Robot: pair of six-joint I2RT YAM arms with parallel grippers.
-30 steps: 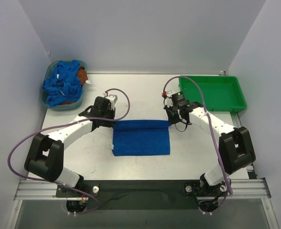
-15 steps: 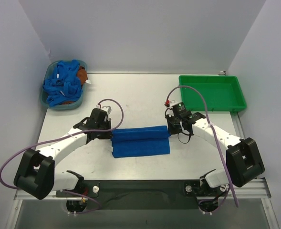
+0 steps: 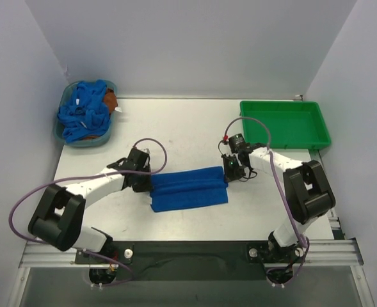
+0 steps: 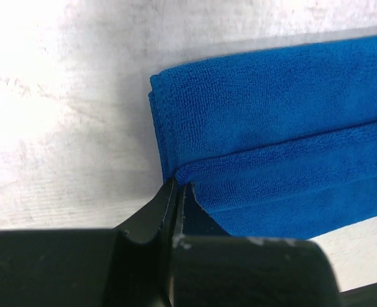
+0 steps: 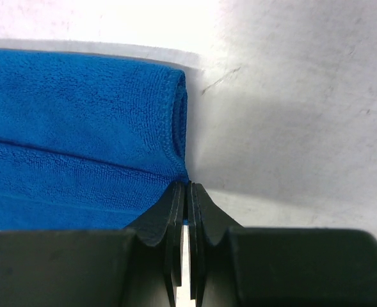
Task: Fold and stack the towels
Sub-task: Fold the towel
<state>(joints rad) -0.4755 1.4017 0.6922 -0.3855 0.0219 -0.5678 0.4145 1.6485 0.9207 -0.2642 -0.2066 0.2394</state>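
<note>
1 blue towel (image 3: pixel 188 190) lies left of the green tray (image 3: pixel 284 142), nearer the arms. In the last second its far edge has been drawn forward over itself, so the fold is judged half made. Its corners are pinched by the left gripper (image 3: pixel 151 181) and right gripper (image 3: pixel 228 174), jaws pressed together. Other towels (image 3: pixel 84 110) are heaped well left of the tray.

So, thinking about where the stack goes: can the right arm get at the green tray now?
Probably yes: the green tray lies just beyond the right hand, nothing between, though that hand is pinching the towel.
</note>
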